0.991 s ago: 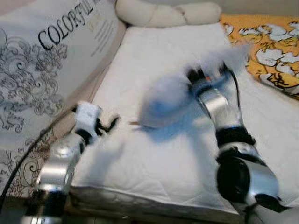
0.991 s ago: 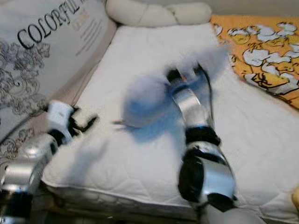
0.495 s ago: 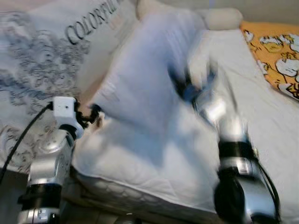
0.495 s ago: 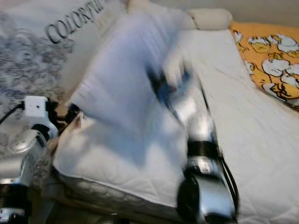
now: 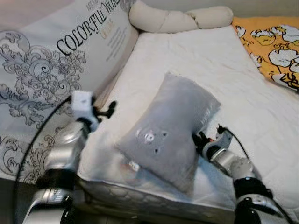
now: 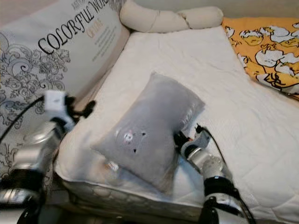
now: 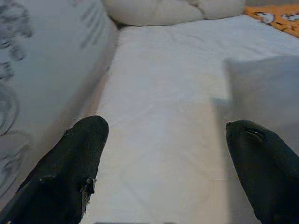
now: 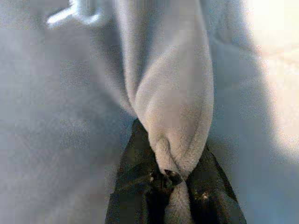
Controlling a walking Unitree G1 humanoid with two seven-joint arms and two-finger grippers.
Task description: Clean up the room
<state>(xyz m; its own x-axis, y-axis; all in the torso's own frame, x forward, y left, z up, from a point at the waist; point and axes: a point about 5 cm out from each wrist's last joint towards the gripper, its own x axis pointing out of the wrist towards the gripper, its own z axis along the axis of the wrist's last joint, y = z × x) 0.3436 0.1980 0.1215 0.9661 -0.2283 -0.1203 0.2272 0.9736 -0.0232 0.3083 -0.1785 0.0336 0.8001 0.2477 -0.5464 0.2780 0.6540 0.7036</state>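
Grey pillow [image 5: 169, 129]: lying on the white mattress [image 5: 201, 56] near its front edge, long axis running from the near left corner up toward the far right, little face print turned upward.
Headboard cushion [image 5: 51, 65]: printed, leaning along the mattress's left side, well apart from the pillow.
Left gripper [image 5: 103, 111]: hovering over the mattress's left edge, fingers standing wide apart with nothing between them; in the left wrist view the pillow's pale edge is showing just beside one finger [image 7: 264, 172].
Right gripper [image 5: 200, 140]: sitting against the pillow's right long edge, fingers pressing together on a bunched fold of the grey fabric, seen close up in the right wrist view.
Key relation: the pillow is lying to the left of the right gripper and to the right of the left one; the right arm is the one in contact, so it is judged to be carrying any further shift.
Bolster [image 5: 180, 18]: cream, resting across the head of the mattress.
Duck blanket [image 5: 273, 42]: orange, covering the far right.
Change: a second ago the pillow was swinging as a blur above the bed; it is now lying flat, and the right arm is sitting lower and nearer.
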